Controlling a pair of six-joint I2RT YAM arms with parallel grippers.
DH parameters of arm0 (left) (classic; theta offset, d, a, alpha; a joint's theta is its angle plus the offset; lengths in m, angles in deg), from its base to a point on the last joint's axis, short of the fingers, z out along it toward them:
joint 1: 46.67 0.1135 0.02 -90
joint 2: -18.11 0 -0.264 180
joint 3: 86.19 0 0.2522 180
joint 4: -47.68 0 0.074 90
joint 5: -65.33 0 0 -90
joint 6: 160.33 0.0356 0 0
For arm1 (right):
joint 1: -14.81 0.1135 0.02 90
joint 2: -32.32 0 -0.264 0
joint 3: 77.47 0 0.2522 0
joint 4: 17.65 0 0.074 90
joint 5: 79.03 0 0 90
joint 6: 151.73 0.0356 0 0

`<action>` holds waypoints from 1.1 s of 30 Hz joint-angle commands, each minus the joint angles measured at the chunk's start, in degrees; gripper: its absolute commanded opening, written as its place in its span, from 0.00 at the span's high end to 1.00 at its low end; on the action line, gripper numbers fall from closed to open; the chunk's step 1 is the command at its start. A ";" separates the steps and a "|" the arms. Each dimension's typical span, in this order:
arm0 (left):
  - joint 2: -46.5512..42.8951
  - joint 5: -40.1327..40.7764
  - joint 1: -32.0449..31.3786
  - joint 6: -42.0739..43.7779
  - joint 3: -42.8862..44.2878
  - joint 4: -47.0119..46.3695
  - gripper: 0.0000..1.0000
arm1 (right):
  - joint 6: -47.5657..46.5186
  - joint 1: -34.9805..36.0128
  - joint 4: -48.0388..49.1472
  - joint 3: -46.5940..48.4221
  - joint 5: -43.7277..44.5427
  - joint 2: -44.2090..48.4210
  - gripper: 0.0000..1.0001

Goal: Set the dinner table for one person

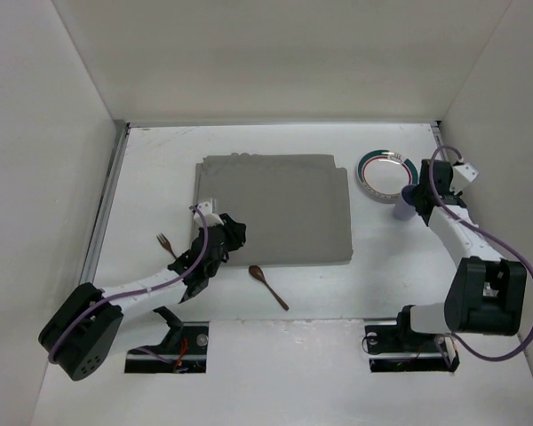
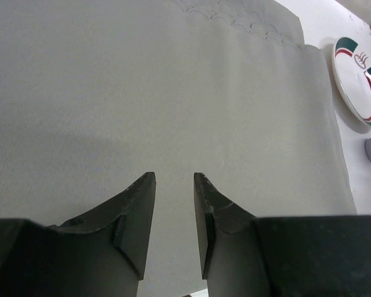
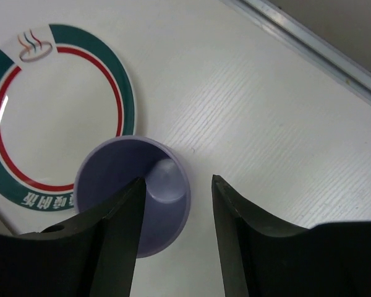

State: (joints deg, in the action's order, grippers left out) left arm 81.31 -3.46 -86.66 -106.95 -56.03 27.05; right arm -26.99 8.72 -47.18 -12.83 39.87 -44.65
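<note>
The white dinner table (image 1: pixel 160 169) carries a grey cloth placemat (image 1: pixel 275 209) at its middle. My left gripper (image 1: pixel 234 232) hovers over the mat's near left corner, open and empty; in the left wrist view it (image 2: pixel 174 176) has only the mat (image 2: pixel 142 80) under it. A white plate with a green and red ring (image 1: pixel 384 170) lies at the back right. A purple cup (image 3: pixel 133 192) stands upright beside the plate (image 3: pixel 55 117). My right gripper (image 3: pixel 176 185) is open and straddles the cup's rim, one finger (image 3: pixel 111 241) inside, the other (image 3: pixel 241 235) outside.
A fork (image 1: pixel 166 244) lies left of the mat and a brown wooden spoon (image 1: pixel 268 286) lies on the table in front of it. A metal rail (image 1: pixel 102 222) runs along the table's left edge, and white walls enclose the sides and back.
</note>
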 commanded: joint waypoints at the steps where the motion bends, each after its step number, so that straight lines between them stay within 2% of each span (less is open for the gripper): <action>1: 0.52 0.41 1.18 -0.29 -0.85 -5.86 0.70 | 1.03 -0.20 3.37 1.25 -1.48 -1.16 0.49; 4: 0.43 0.15 1.71 -0.91 -1.11 -5.95 0.70 | 1.56 -0.46 5.13 -0.16 -1.75 -2.30 0.58; 7: 0.87 0.15 2.06 -1.17 -1.11 -5.95 0.70 | 2.17 -1.25 5.14 -0.95 -2.10 -2.66 0.85; 10: 1.05 0.41 2.15 -1.17 -1.11 -5.95 0.69 | 1.56 -0.29 4.61 -1.92 2.19 2.94 0.93; 14: 2.28 0.67 2.85 -1.35 -1.02 -6.48 0.68 | -0.28 4.27 -0.21 0.45 4.58 11.65 0.93; 18: 2.28 1.46 5.13 -2.31 -1.20 -6.22 0.67 | -1.43 10.77 -2.33 5.28 2.92 12.99 0.92; 20: 1.84 2.34 6.63 -3.10 -1.46 -5.60 0.67 | -2.39 14.81 -1.81 8.87 0.29 9.49 0.91; 25: -0.18 2.69 11.02 -5.65 -2.43 -3.14 0.66 | -6.96 23.17 0.21 20.65 -3.68 -5.97 0.91; 33: 2.01 2.52 12.70 -6.18 -2.43 -3.58 0.65 | -10.39 27.57 -2.24 35.86 -6.75 -23.12 0.90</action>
State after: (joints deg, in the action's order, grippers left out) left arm 82.87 -1.88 -74.42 -112.37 -58.19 25.33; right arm -34.88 35.67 -49.30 17.04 34.50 -66.31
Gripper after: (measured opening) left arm 0.342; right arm 0.102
